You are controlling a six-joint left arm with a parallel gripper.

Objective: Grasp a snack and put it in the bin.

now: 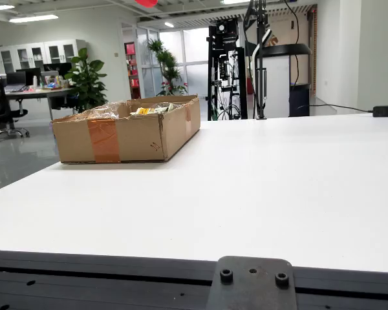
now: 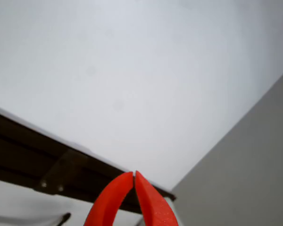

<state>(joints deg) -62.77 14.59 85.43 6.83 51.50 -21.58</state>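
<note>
A cardboard box [image 1: 126, 132] with orange tape stands on the white table [image 1: 278, 187] at the back left in the fixed view. Snack packets in clear wrap [image 1: 145, 110] lie inside it. In the gripper's own view my red gripper [image 2: 133, 176] shows at the bottom, its two fingertips [image 2: 148, 200] touching, with nothing between them. It looks down on bare white table surface [image 2: 132, 70] near the table's dark edge [image 2: 33, 155]. Only a small red part [image 1: 147, 2] shows at the top edge of the fixed view, high above the box. No loose snack shows on the table.
A dark metal mount [image 1: 252, 284] sits on the table's front rail. A black frame with cables [image 1: 229, 64] and a pole [image 1: 260, 58] stand behind the table. A black adapter [image 1: 386, 111] lies at the far right. Office desks and plants stand at the left.
</note>
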